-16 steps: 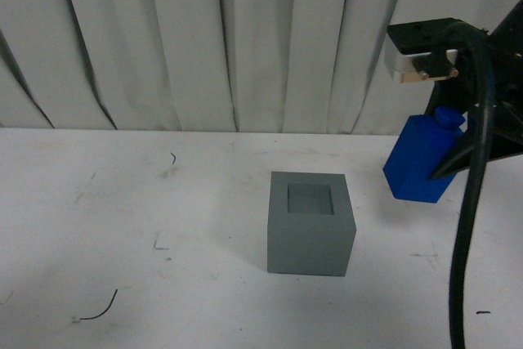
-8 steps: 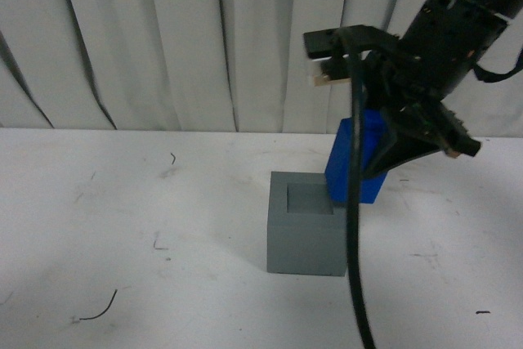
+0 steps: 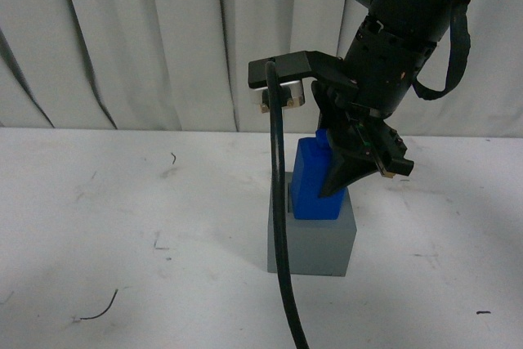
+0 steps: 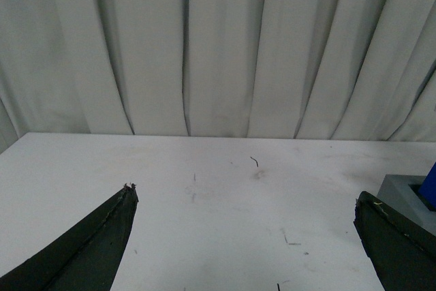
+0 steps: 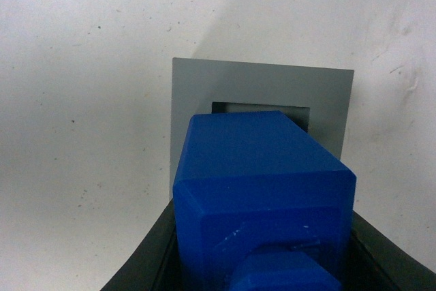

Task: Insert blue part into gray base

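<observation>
Right gripper clamped on the blue part, right over the gray base.

Nearest me in the front view, a black cable hangs across the base, which sits on the white table. From the right wrist I see the dark fingers pressed against both sides of the blue block, knob end toward the camera, its far end lined up with the square recess. I cannot tell whether that end has entered the recess or only hovers at its mouth. My left gripper is spread wide and holds nothing, high over bare table beside the base. Pleated pale curtain behind.
</observation>
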Controlling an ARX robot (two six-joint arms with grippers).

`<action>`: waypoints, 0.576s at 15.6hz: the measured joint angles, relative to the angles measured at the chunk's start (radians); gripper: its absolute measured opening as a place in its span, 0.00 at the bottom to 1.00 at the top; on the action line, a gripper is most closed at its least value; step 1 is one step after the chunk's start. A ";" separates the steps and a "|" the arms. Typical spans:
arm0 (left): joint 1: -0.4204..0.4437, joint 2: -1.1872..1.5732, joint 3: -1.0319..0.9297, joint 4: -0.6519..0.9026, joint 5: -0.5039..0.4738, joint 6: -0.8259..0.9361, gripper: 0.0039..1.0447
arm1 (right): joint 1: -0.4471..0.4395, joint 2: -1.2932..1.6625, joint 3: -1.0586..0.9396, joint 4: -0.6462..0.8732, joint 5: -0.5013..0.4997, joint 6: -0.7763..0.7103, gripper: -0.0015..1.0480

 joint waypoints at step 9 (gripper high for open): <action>0.000 0.000 0.000 0.000 0.000 0.000 0.94 | -0.001 0.041 0.025 0.015 0.035 0.018 0.45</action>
